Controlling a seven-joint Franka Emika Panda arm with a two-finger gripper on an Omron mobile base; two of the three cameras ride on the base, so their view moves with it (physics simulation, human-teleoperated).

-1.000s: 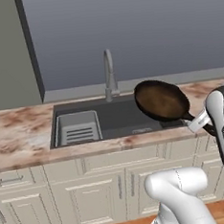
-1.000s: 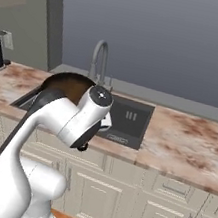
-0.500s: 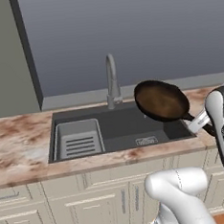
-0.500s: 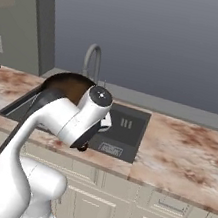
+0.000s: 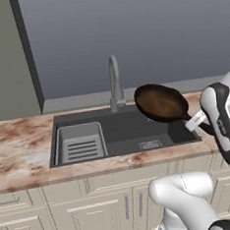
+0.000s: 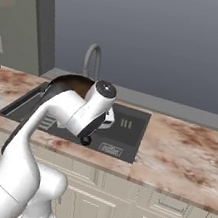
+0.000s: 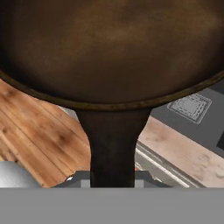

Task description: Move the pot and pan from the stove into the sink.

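While the pincer [image 7: 113,181] grips the pan [image 5: 160,103] handle above the sink [image 5: 123,131], its fingertips stay in view.

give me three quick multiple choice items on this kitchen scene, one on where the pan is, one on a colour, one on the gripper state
1. Where is the pan?
A. held in the air over the sink's right part
B. lying in the basin
C. on the floor

2. What colour is the pan's inside?
A. white
B. brownish
C. green

3. How is the gripper?
A. wide open
B. shut on the pan's handle
C. shut on the faucet

Answers: 1 A, the left base view shows it aloft; 2 B, seen in the hand view; 3 B, the handle runs into the hand.
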